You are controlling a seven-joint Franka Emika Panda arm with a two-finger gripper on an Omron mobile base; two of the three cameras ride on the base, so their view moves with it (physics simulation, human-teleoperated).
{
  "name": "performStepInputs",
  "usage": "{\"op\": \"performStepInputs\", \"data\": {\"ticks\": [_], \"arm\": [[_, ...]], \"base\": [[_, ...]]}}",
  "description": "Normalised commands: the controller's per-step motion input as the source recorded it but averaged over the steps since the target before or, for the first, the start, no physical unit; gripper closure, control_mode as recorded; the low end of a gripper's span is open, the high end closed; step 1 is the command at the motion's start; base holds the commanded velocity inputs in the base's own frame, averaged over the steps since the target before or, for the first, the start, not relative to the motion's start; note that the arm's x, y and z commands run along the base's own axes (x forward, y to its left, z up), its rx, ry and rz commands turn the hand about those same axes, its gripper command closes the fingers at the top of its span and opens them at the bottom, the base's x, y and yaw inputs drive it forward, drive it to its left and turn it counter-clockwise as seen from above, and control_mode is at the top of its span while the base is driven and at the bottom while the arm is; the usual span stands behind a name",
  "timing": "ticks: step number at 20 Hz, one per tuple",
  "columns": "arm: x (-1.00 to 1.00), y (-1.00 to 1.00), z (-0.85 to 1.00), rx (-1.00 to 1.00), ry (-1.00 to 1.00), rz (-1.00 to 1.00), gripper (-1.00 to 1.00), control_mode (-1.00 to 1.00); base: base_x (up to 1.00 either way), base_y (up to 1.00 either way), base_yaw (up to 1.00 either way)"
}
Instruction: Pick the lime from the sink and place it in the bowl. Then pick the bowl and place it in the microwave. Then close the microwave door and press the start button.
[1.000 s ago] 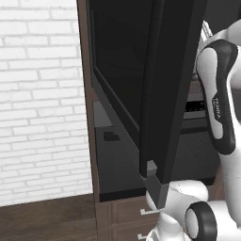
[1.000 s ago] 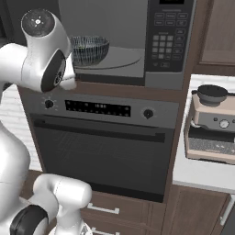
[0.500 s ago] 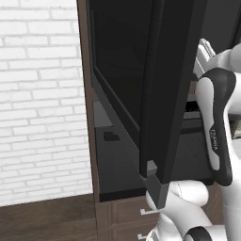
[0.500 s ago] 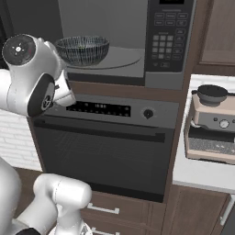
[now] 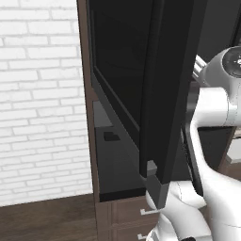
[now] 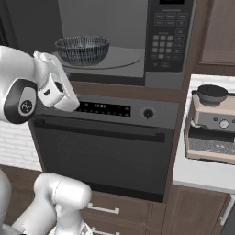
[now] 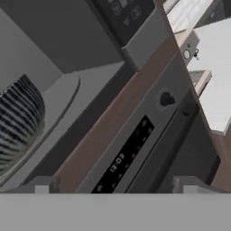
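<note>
Black door: the microwave door (image 5: 169, 94) stands swung open, its edge toward the left base camera, beside my white arm.
Microwave: the microwave (image 6: 124, 41) is set in brown cabinetry, cavity open, keypad (image 6: 169, 32) on its right.
Oven: a grey oven (image 6: 103, 151) with a display, two knobs (image 6: 148, 113) and a bar handle sits directly below the microwave.
Surface: a pale surface (image 6: 202, 170) to the right of the oven carries a coffee machine (image 6: 212, 124).
Bowl: the bowl (image 6: 82, 49) sits upright on the round tray (image 6: 119, 59) inside the microwave, toward its left; I cannot tell what it contains.
Fingers: my fingers (image 7: 115, 185) are spread wide and grasp nothing, their tips apart in the hand view, held just outside the cavity above the oven display, the bowl at the left edge.
</note>
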Motion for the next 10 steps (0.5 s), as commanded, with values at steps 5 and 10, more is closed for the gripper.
{"op": "performStepInputs", "data": {"ticks": [5,10], "arm": [[-0.04,-0.51,-0.33,-0.25,0.00,-0.16,-1.00,-1.00],[-0.25,-0.20,-0.27,-0.23,0.00,-0.21,-1.00,-1.00]], "base": [[0.00,0.00,0.00],[0.00,0.00,0.00]]}}
